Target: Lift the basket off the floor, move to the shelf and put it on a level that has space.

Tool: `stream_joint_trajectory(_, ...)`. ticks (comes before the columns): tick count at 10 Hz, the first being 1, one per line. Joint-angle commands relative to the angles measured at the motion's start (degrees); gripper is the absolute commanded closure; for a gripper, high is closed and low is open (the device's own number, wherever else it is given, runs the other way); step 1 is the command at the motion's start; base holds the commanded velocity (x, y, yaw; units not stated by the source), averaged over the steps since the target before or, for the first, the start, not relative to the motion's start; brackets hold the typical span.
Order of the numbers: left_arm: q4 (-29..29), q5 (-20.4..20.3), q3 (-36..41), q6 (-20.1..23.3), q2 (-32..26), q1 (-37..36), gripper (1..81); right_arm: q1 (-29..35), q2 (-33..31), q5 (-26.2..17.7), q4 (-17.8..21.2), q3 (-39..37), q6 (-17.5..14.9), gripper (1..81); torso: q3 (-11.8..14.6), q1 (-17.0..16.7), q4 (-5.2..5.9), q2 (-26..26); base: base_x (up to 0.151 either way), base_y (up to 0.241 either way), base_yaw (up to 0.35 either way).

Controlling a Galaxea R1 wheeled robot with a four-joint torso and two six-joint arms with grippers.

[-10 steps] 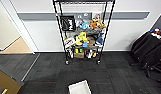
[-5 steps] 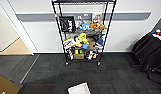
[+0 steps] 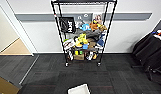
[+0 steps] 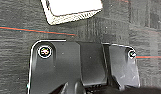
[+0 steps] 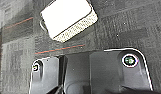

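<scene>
Shelf (image 3: 83, 32) at 12 o'clock, lower tiers crammed with toys (image 3: 82, 41) and boxes; black-draped furniture (image 3: 148, 50) at 2 o'clock. Basket (image 3: 79, 89) sits on floor (image 3: 108, 75) at 6 o'clock, white lining showing, well apart from shelf. Both grippers are empty; can't tell whether either is open or closed.

Cream-lined tan woven basket (image 5: 68, 21), dark grey red-streaked floor (image 3: 108, 75), black shelf (image 3: 83, 32).

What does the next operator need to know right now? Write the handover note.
Grippers: both empty; open or closed cannot be made out in either wrist view.
Basket: on the dark carpet floor in front of the robot, unheld; also seen at and.
Shelf: against the wall ahead; lower tiers crowded with toys and boxes; top level looks free.
Done: nothing yet.
Left: lift the basket, drive to the shelf, set it on the top level.
</scene>
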Motion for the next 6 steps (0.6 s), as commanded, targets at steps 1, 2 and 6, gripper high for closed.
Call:
stream_joint_trajectory(1, -0.4, 4.1, 1.7, -0.12, -1.16, -1.92, 1.0, 3.04, -1.07, -3.01, 0.72, 0.97, 0.13, 1.0, 0.0, 0.02, 0.0, 0.0, 0.0, 0.0, 0.0)
stream_joint_trajectory(2, -0.49, 4.2, 2.59, -0.21, -1.52, -1.91, 1.0, 3.3, -1.16, -3.01, 0.81, 1.15, 0.13, 1.0, 0.0, 0.0, 0.0, -0.02, 0.0, 0.0, 0.0)
stream_joint_trajectory(6, -1.01, 3.58, 3.21, -0.21, -2.57, -1.91, 1.0, 4.27, -1.33, -3.45, 0.81, 1.58, 0.13, 1.0, 0.0, 0.0, 0.0, -0.02, 0.0, 0.0, 0.0)
